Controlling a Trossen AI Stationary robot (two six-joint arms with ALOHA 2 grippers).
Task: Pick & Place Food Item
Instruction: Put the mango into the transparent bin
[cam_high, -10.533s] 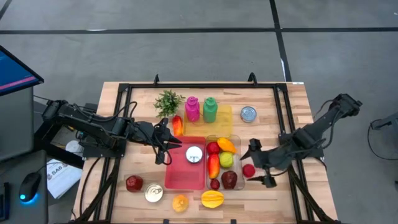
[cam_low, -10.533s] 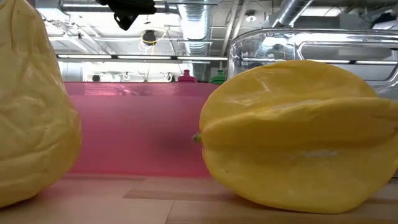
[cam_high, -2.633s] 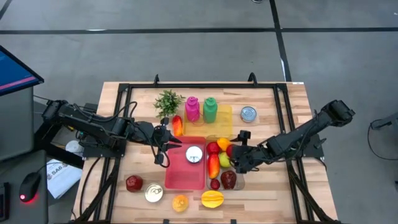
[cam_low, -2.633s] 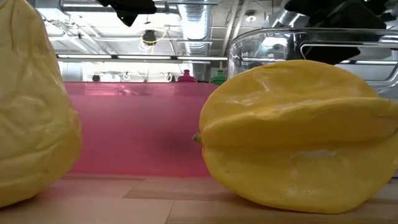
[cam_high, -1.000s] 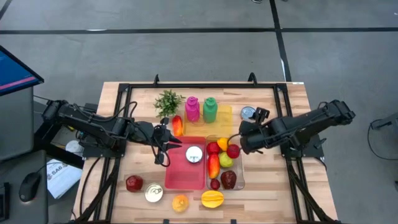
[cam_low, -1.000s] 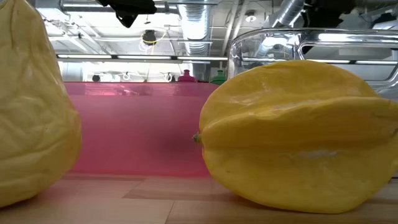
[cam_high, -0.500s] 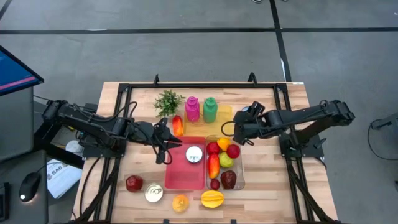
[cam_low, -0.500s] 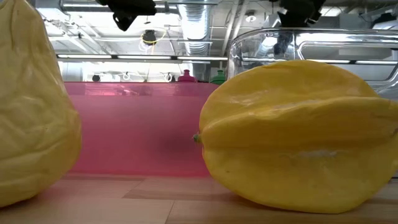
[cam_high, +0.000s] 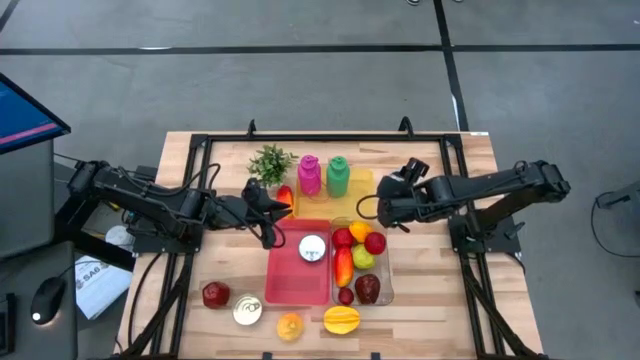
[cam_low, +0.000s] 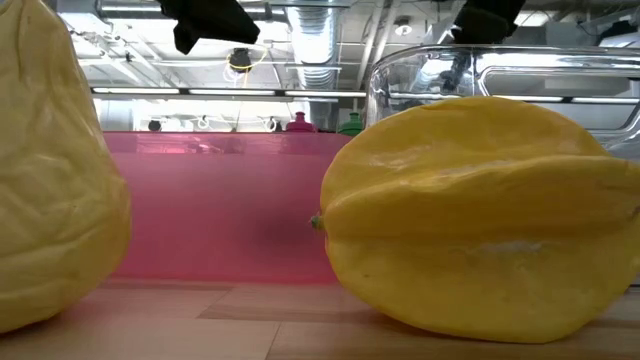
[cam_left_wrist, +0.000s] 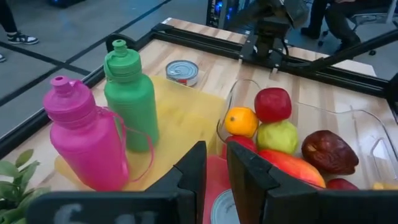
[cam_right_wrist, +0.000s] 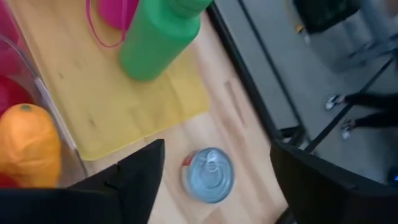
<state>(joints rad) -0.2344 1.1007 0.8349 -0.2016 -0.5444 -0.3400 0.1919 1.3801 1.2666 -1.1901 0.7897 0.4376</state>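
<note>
Two tools: the right tool (cam_high: 384, 212), fingers spread wide and empty, is hovering between the can (cam_high: 400, 183) and the clear bin (cam_high: 388, 290), while the left tool (cam_high: 272, 228) is waiting, nearly closed on nothing, left of the pink tray (cam_high: 290, 285). Red apple (cam_high: 375, 242) is sitting in the bin among other fruit. Likely heading for the can next, it should be centring both fingers around it before closing.

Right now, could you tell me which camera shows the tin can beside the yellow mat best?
The right wrist view: the can sits close, lid fully visible, framed between the open right gripper's fingers. The left wrist view shows it farther off behind the green bottle. In the high view the right arm mostly covers it; the low view misses it.
</note>
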